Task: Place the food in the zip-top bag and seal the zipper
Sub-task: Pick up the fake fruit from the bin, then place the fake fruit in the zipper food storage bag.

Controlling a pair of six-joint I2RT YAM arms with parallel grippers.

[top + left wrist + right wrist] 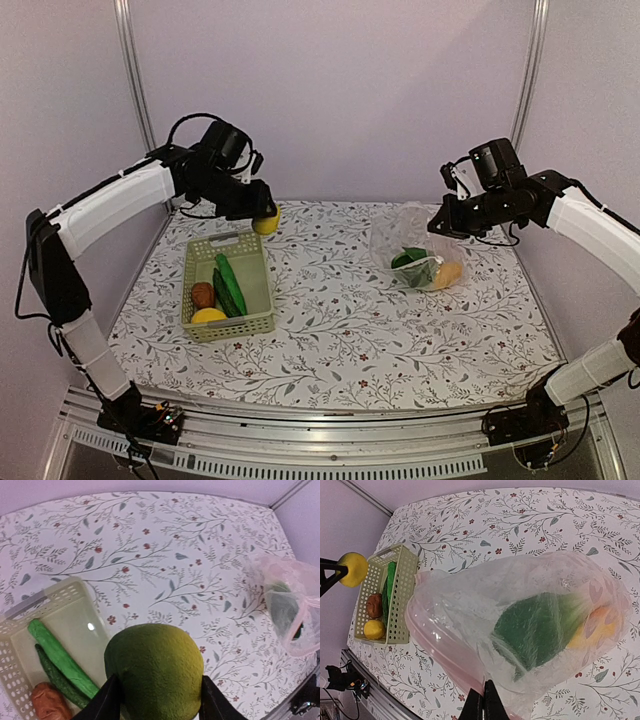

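the left fingers [107, 702] grip a yellow-green lemon [155, 672] from both sides and hold it in the air. just below them is the far end of the pale green basket [262, 296], which holds the long green cucumber [230, 283], a reddish-brown piece [203, 294] and a second lemon [208, 316]. well apart from them, the right fingers [476, 707] are pressed together on the edge of the zip-top bag [470, 605], which spreads out ahead of them over the flowered table [350, 340]. inside it lie a dark green piece [535, 630] and a yellow-orange piece [597, 627]. the pale pink zipper [432, 647] curves away left of those fingers along the bag's mouth.
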